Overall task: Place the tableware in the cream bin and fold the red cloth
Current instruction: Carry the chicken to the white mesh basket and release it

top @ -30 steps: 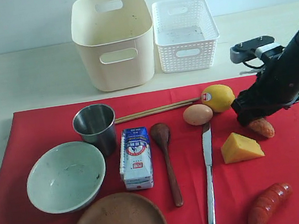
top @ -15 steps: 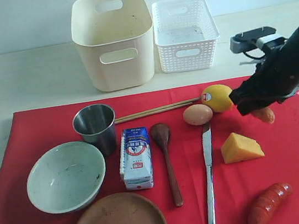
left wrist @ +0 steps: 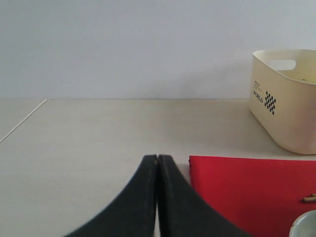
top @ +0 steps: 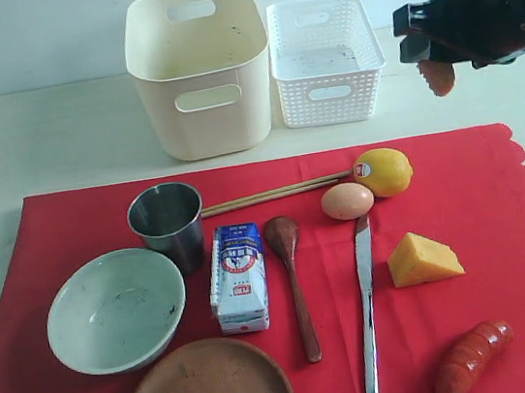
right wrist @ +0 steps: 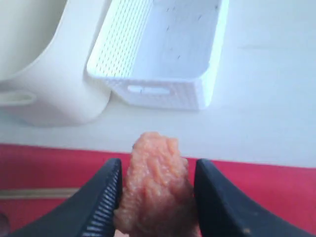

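Right claw clamps a pinkish food piece, high beside white lattice basket; left claw pressed closed, empty. Step, likely: clearing food off red cloth. Next: centre over basket, release. All tableware, steel cup included, lies on cloth; cream bin behind.

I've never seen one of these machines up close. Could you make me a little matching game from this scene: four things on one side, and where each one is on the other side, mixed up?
Things:
1. steel cup
2. long silver table knife
3. orange food piece
4. white lattice basket

Places:
A. held in the air by the right gripper
B. on the table beside the cream bin
C. standing upright on the red cloth
D. lying flat between the wooden spoon and the cheese wedge

Pairs: 1-C, 2-D, 3-A, 4-B
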